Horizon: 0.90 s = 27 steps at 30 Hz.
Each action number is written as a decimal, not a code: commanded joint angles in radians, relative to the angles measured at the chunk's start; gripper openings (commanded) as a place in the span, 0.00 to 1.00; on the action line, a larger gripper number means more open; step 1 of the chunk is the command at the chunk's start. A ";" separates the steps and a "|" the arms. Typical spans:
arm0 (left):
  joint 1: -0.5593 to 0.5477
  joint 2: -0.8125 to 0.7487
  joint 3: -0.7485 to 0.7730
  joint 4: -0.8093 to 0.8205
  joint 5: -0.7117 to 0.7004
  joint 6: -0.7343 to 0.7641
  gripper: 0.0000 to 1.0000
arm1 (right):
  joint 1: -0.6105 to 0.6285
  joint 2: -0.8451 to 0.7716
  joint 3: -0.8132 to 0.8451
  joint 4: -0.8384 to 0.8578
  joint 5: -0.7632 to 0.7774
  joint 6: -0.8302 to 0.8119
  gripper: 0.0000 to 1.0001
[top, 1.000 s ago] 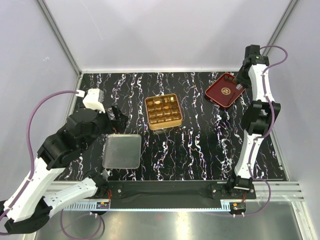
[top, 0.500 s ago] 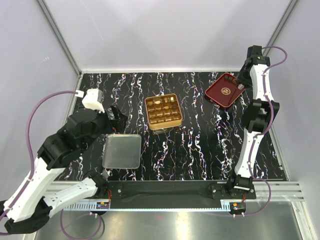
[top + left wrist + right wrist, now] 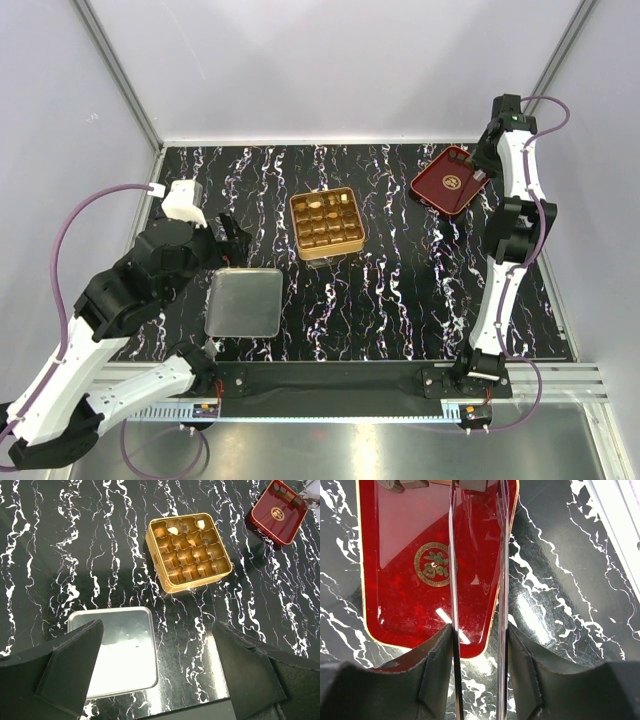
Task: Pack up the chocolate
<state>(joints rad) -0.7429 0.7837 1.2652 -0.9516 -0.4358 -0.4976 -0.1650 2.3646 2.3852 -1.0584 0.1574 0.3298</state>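
The gold tin [image 3: 326, 222] with its 4x4 grid stands mid-table and holds a few chocolate pieces [image 3: 173, 530] in its far row. More dark chocolate pieces [image 3: 287, 495] lie at the far end of the dark red tray [image 3: 447, 182]. My right gripper [image 3: 482, 165] hangs over that end. In the right wrist view its thin metal blades [image 3: 477, 500] stand apart with a tan piece [image 3: 472, 485] between them at the frame's top edge; I cannot tell if they touch it. My left gripper [image 3: 157, 630] is open and empty above the table beside the silver lid [image 3: 115, 655].
The silver lid [image 3: 243, 302] lies flat at the near left, under my left arm. The red tray [image 3: 420, 570] sits close to the table's right wall rail [image 3: 620, 525]. Black marbled table top lies between tin and tray.
My right arm has shifted slightly at the red tray's far corner. My left arm has barely moved. Tin, lid and tray stay put.
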 commanded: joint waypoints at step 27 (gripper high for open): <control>-0.003 -0.018 0.013 0.004 -0.075 -0.001 0.99 | -0.004 0.027 -0.003 0.054 -0.013 -0.048 0.44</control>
<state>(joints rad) -0.7429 0.7784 1.2652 -0.9531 -0.4717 -0.4980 -0.1650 2.4172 2.3783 -1.0351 0.1551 0.3000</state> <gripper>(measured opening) 0.988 0.451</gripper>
